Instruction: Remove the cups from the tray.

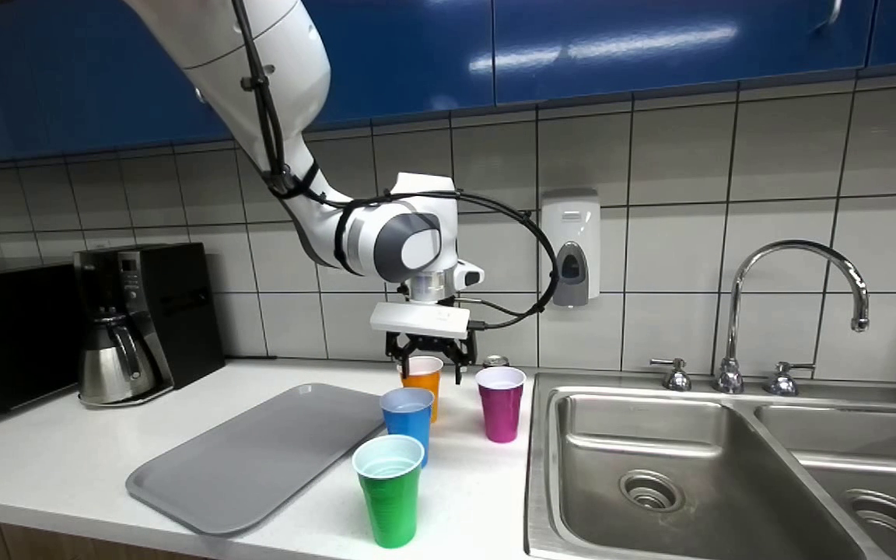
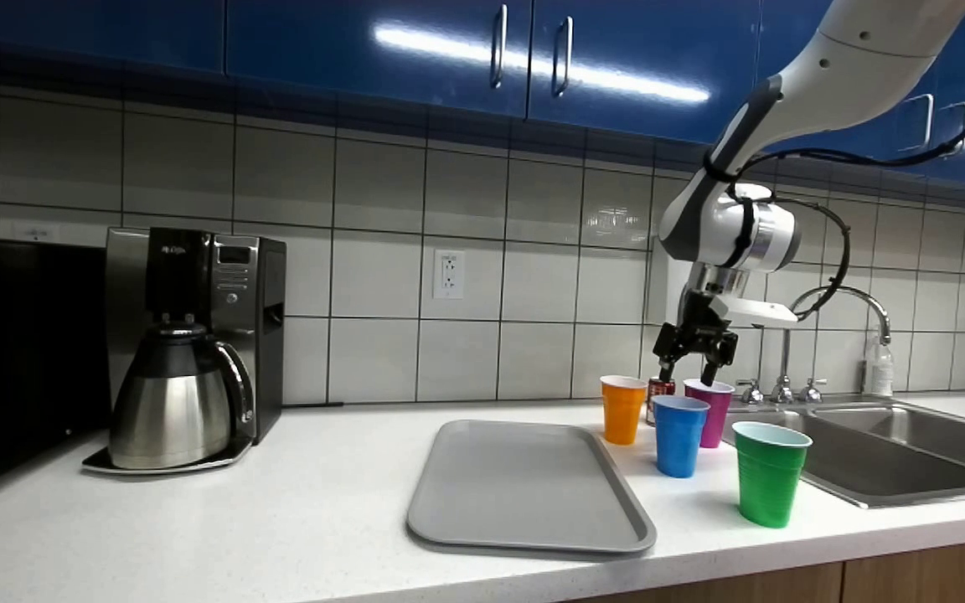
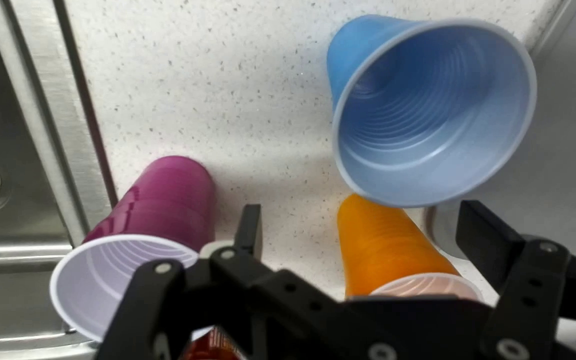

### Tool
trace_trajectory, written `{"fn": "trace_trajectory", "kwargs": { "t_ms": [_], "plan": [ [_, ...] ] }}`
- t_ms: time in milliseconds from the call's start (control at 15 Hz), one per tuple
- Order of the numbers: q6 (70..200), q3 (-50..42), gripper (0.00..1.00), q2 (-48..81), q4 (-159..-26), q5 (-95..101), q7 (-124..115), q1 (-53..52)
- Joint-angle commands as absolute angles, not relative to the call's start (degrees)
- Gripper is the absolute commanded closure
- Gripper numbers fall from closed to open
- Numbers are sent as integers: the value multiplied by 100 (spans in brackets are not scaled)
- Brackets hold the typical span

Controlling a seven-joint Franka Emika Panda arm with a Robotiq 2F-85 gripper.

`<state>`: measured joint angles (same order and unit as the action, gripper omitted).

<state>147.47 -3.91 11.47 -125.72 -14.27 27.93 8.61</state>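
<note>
"While the tool hangs pointing down over the worktop, how do its jaws stand?"

"Wide apart. In the wrist view the orange plastic tumbler shows through the gap."

"Is it gripped?"

"No, it stands upright on the worktop, just beside the back corner of the grey rectangular tray."

"And the blue plastic tumbler?"

"Upright on the worktop too, nearer the front, beside the tray's right edge in both exterior views. Both tumblers are off the tray."

"What stands around them?"

"The magenta cup toward the steel double-bowl sink, a red drink can close by it, and the green cup nearest the worktop's front edge."

"And farther out?"

"A coffee maker with a steel-bodied carafe at the left, well apart from the tray, and a white dispenser on the tiled wall."
</note>
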Motion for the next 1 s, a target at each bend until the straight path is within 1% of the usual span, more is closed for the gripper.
{"fn": "trace_trajectory", "kwargs": {
  "t_ms": [0, 467, 867, 933],
  "plan": [
    [14738, -243, 0, 786, -12732, -1489, 2848, 937],
    [14857, -203, 0, 123, -13199, -1376, 2701, 700],
    [14946, -201, 0, -722, -13920, -1235, 2339, 356],
    [14809, -296, 0, -234, -13477, -1381, 2596, 361]
  ]
}}
